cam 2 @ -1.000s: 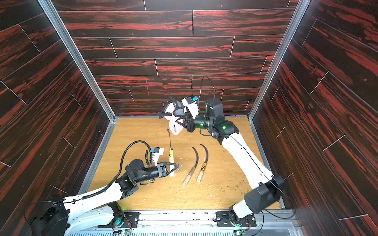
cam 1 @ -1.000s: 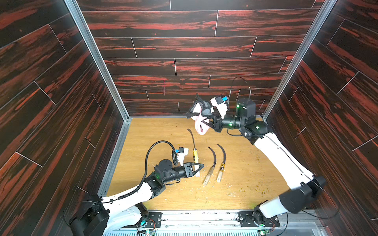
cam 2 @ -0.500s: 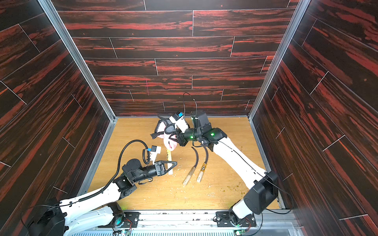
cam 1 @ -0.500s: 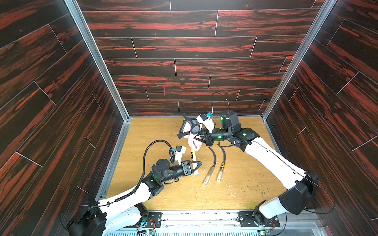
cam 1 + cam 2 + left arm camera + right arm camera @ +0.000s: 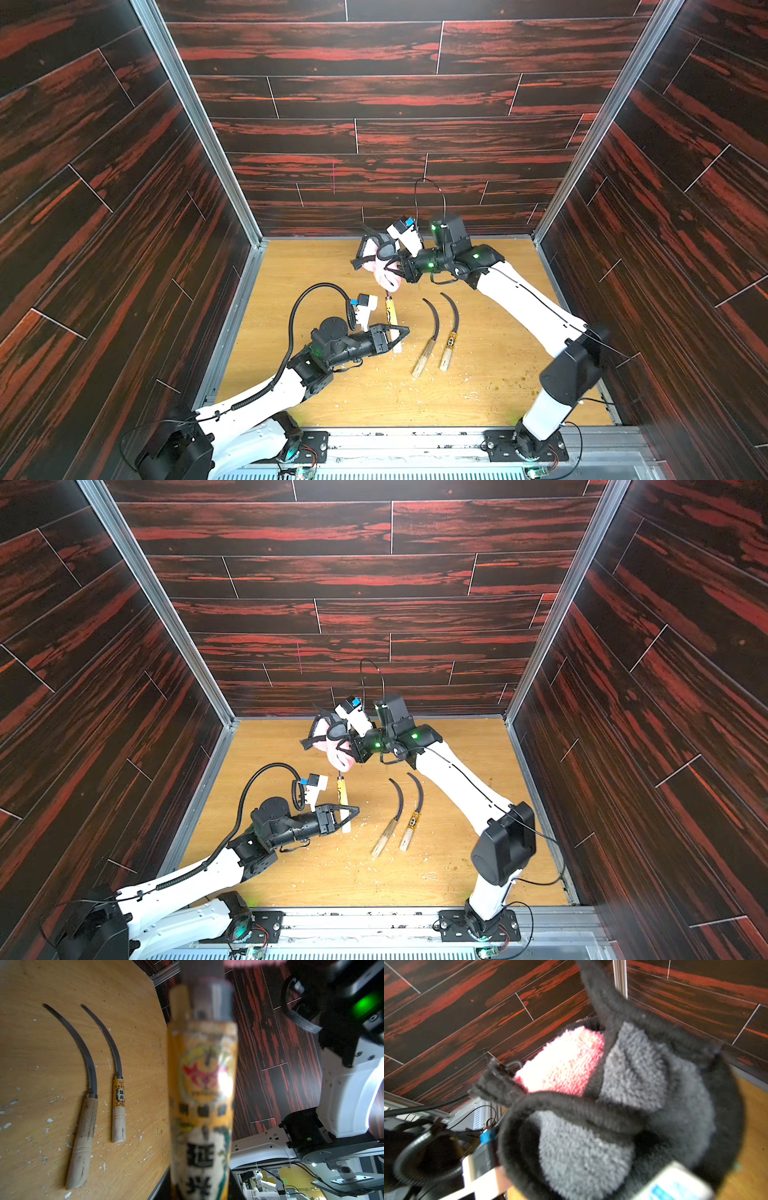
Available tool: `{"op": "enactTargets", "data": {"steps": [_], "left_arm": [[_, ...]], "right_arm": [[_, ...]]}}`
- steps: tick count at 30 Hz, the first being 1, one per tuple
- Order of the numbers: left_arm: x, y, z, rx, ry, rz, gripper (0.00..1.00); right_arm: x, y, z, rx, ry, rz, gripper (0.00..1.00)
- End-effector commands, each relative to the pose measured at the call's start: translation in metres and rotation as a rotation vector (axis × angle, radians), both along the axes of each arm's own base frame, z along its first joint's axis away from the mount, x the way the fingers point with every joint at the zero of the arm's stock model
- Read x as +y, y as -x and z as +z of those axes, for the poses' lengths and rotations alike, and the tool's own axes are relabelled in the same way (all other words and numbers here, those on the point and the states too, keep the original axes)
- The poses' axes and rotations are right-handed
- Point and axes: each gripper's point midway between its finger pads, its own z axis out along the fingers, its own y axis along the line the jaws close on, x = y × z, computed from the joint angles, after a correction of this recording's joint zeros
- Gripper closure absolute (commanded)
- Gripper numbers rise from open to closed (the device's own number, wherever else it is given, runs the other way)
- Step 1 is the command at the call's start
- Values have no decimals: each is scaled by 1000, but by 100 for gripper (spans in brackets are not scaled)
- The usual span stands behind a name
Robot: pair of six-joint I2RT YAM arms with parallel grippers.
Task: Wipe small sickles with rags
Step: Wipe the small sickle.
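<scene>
Fingers of L gripper (image 5: 399, 334) are pressed tight on the pale wood handle of a small sickle w/ yellow label (image 5: 390, 312). Its dark blade goes up into the fluffy pink & grey rag w/ black edge (image 5: 386, 280), which R gripper (image 5: 394, 270) pinches above the light wooden table (image 5: 316, 266). Two more small sickles lie side by side on the table, not touching: plain-handle sickle (image 5: 424, 357) & yellow-band sickle (image 5: 450, 343).

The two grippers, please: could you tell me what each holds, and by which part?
The left gripper holds a labelled sickle by its pale wooden handle, below the label. The right gripper clamps the bunched pink rag; where on it cannot be told.
</scene>
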Motion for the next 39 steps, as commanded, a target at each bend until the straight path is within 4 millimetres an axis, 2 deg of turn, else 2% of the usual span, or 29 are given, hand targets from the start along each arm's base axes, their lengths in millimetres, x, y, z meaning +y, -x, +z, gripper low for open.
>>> {"op": "enactTargets", "data": {"steps": [1, 6, 15, 21, 25, 30, 34, 39], "left_arm": [[-12, 26, 38, -182, -7, -139, 100], [-10, 29, 33, -199, -81, -156, 100], [-9, 34, 22, -207, -190, -204, 100], [-4, 38, 13, -218, -299, -236, 100], [-3, 38, 3, -211, -350, -250, 100], [0, 38, -19, -173, -410, -262, 100], [4, 39, -49, -118, -483, -272, 100], [16, 36, -90, -30, -625, -263, 100]], "right_arm": [[11, -8, -14, 36, 13, 31, 100], [15, -19, -24, 67, 19, 40, 100], [20, -39, -55, 148, 42, 45, 100], [20, -49, -68, 177, 54, 38, 100], [15, -70, -75, 185, 56, -22, 100], [-1, -96, -70, 190, 25, -101, 100], [-18, -114, -57, 147, 28, -169, 100], [-53, -135, -35, 47, 69, -309, 100]]}}
